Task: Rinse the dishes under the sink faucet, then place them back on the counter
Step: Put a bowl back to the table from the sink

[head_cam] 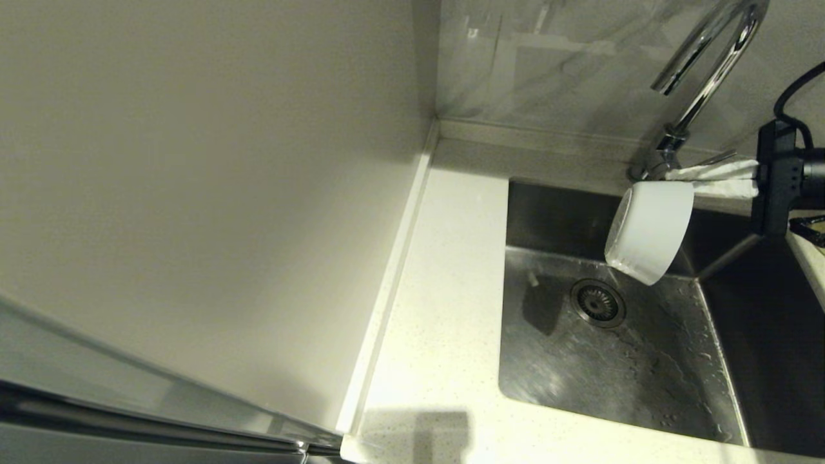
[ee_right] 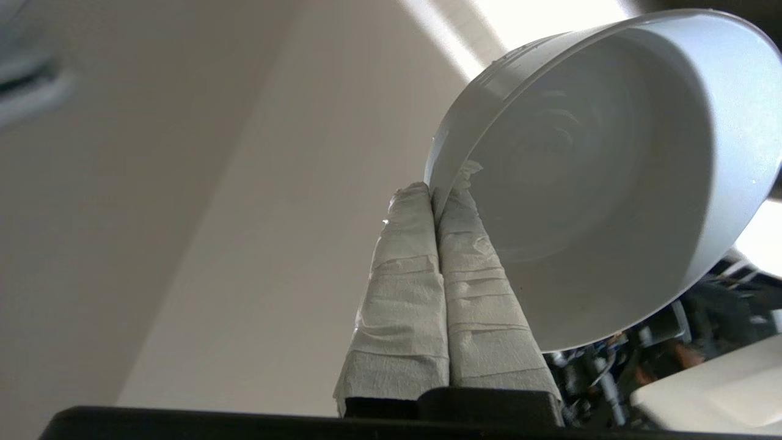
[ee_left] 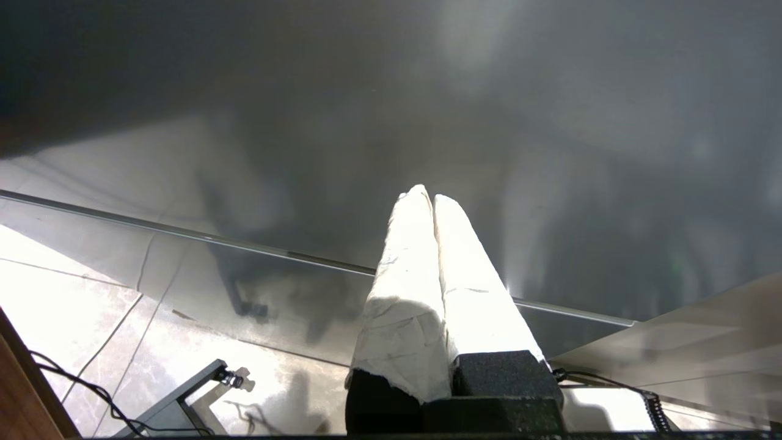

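The right gripper (head_cam: 689,182), its fingers (ee_right: 464,293) pinching only the rim of the white bowl (head_cam: 648,231) tipped on its side above the sink (head_cam: 619,374), could let the wet bowl slip and drop before reaching the worktop (head_cam: 445,309).

The sink (head_cam: 644,361) is sitting in the counter (head_cam: 445,309), right of the wall panel (head_cam: 193,193). The faucet (head_cam: 702,84) is standing at its far rim, and a tilted bowl (head_cam: 648,232) is hanging over the basin, beyond the drain (head_cam: 598,303).
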Robot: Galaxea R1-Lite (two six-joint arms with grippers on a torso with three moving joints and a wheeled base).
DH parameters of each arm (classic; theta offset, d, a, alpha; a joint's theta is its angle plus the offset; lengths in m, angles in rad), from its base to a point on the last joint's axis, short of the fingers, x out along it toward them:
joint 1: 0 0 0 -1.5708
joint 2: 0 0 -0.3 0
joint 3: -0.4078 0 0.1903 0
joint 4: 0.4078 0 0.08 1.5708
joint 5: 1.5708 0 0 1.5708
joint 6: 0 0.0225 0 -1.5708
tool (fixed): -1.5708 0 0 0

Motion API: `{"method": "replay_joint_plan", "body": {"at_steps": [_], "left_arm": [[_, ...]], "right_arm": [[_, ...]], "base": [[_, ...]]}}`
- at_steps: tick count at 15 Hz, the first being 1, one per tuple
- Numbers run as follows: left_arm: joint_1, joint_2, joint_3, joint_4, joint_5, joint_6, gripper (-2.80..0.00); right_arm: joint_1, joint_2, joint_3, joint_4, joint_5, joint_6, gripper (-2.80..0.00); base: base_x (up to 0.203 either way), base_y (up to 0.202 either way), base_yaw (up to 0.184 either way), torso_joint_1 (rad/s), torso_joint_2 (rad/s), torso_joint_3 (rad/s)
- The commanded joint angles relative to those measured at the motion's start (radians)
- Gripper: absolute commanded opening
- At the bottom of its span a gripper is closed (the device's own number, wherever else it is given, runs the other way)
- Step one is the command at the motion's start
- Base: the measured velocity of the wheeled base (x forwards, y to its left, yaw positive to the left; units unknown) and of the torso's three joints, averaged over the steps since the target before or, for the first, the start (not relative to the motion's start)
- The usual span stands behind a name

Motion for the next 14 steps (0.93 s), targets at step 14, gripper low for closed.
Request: {"method": "replay_joint_plan", "body": {"at_steps": [14], "left_arm": [[0.000, -0.003, 0.000, 0.000, 0.000, -0.001, -2.80]], "right_arm": [[-0.316, -0.295, 0.179, 0.475, -1.023, -1.495, -2.80]], "base": [[0.000, 0.000, 0.000, 0.000, 0.00, 0.000]]}}
